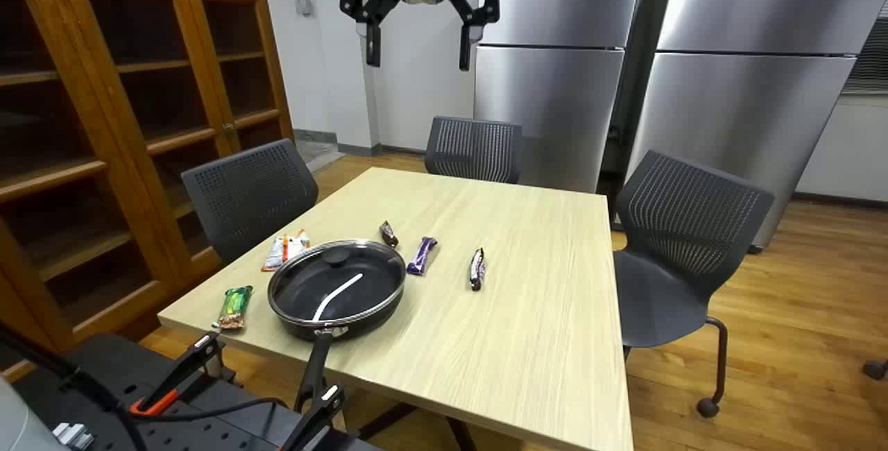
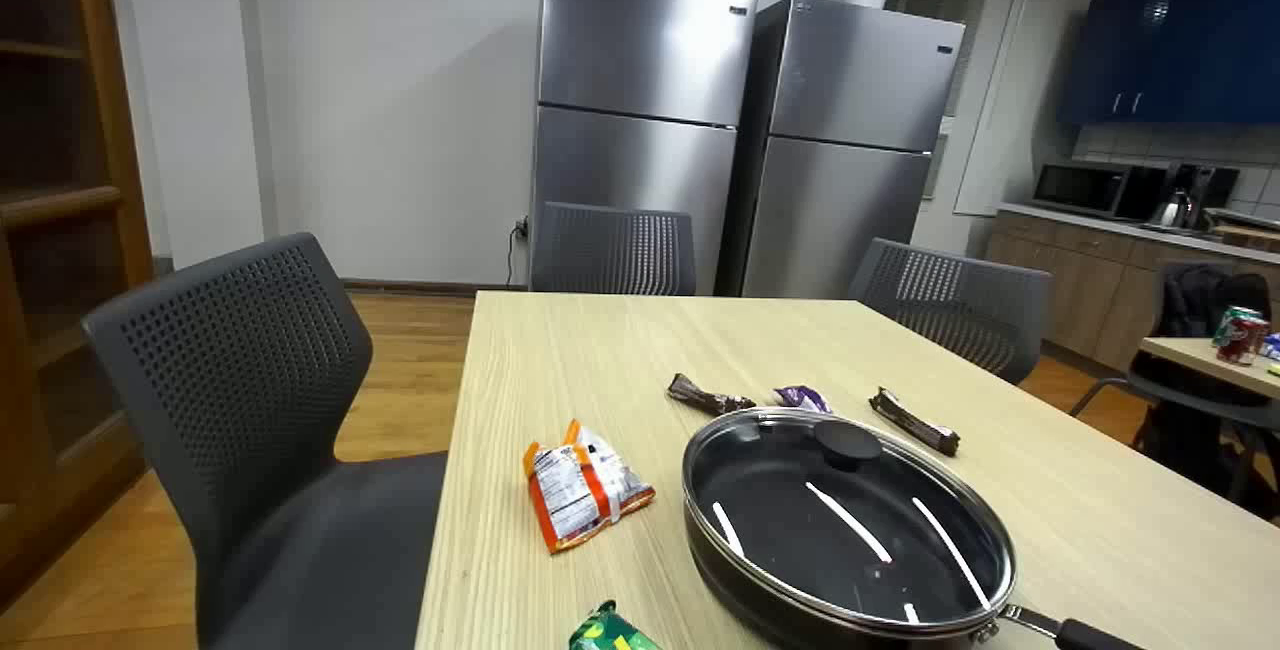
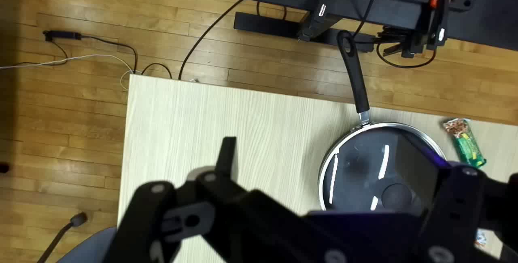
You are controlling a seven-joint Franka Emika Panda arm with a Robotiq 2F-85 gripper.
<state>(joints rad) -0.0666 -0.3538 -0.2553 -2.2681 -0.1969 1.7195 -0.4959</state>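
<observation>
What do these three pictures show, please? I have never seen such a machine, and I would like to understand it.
This is a robot arm; what you mainly see of it is its two-fingered gripper, which works like a hand. Here it hangs open in the air and holds nothing. Two pictures come from cameras standing outside the robot; the third comes from its wrist, looking down past the gripper's dark parts onto a pale table. On it stands a lidded black pan. Nearby lie what look like packaged snacks: a green packet, a white-and-orange bag, a purple wrapper, a dark wrapper and another dark one.
</observation>
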